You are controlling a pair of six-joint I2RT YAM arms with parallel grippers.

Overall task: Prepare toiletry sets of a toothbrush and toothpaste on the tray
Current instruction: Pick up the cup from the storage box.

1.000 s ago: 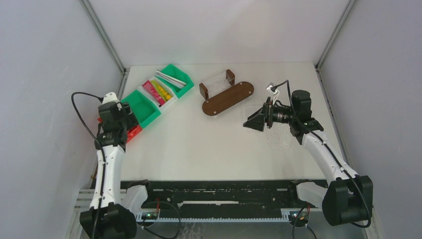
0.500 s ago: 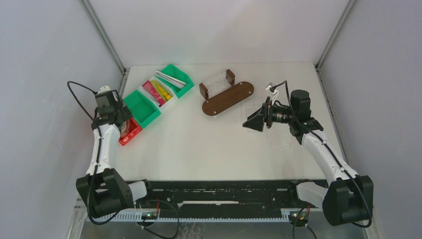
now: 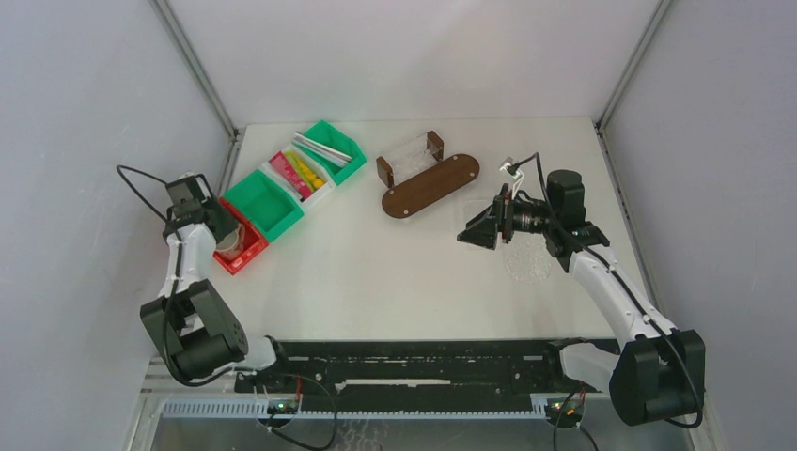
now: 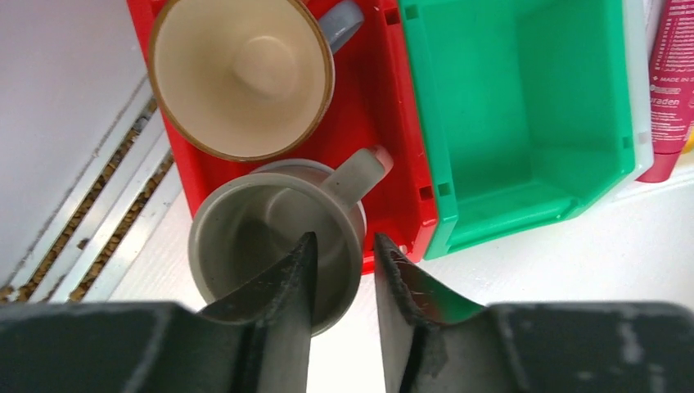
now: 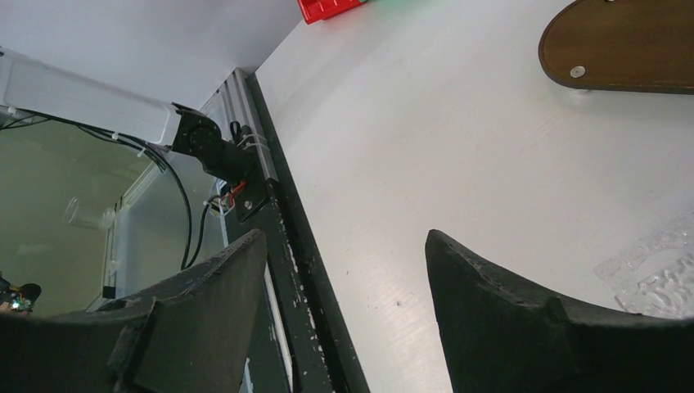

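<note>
A grey mug (image 4: 245,237) and a cream cup with a brown rim (image 4: 241,74) stand in a red bin (image 4: 385,123). My left gripper (image 4: 344,246) hangs over the grey mug's rim beside its handle. One finger is over the mug's inside and the other over its outside, and the jaws are narrowly open. In the top view my left gripper (image 3: 221,228) is over the red bin (image 3: 235,249). Toothbrushes (image 3: 322,148) lie in a green bin and tubes (image 3: 299,173) in a white bin. The brown oval tray (image 3: 430,185) holds no set. My right gripper (image 3: 467,232) is wide open and empty; the right wrist view (image 5: 344,237) shows it too.
An empty green bin (image 4: 515,106) sits right of the red bin, with a pink-red tube (image 4: 673,82) past it. A clear plastic holder (image 3: 411,156) stands behind the tray. A clear plastic piece (image 3: 528,258) lies under my right arm. The table's white top is below my right gripper.
My left arm has swung out to the left, uncovering the red bin, and its gripper now sits over the grey mug. My right arm has hardly moved.
</note>
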